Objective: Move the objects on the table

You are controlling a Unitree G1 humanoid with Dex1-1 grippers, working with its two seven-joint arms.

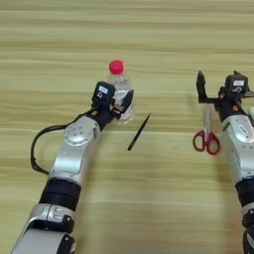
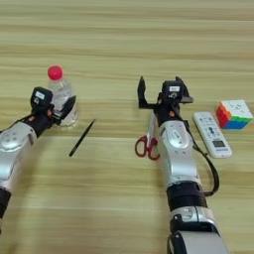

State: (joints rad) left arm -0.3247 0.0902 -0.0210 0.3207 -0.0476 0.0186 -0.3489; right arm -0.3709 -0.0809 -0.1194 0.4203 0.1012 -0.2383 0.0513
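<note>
Your left gripper [image 1: 119, 101] is clamped around the bottle [image 1: 120, 87], standing far-left on the table [image 1: 149, 208]. Right gripper [image 2: 159, 92] hangs released over the scissors [image 2: 148, 139]. Pen [image 2: 82, 138], cube [image 2: 234, 114] and remote [image 2: 212, 134] look untouched; most work remains.

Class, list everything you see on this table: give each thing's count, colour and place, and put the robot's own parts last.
bottle: 1, clear with red cap, upright at left, between the left gripper's fingers
pen: 1, black, lying right of the bottle
scissors: 1, red handles, centre, beside the right arm
remote: 1, white, right of the arm
cube: 1, multicoloured, far right
table: 1, light wood
left gripper: 1, black, around the bottle
right gripper: 1, black, open, above the scissors' tips
</note>
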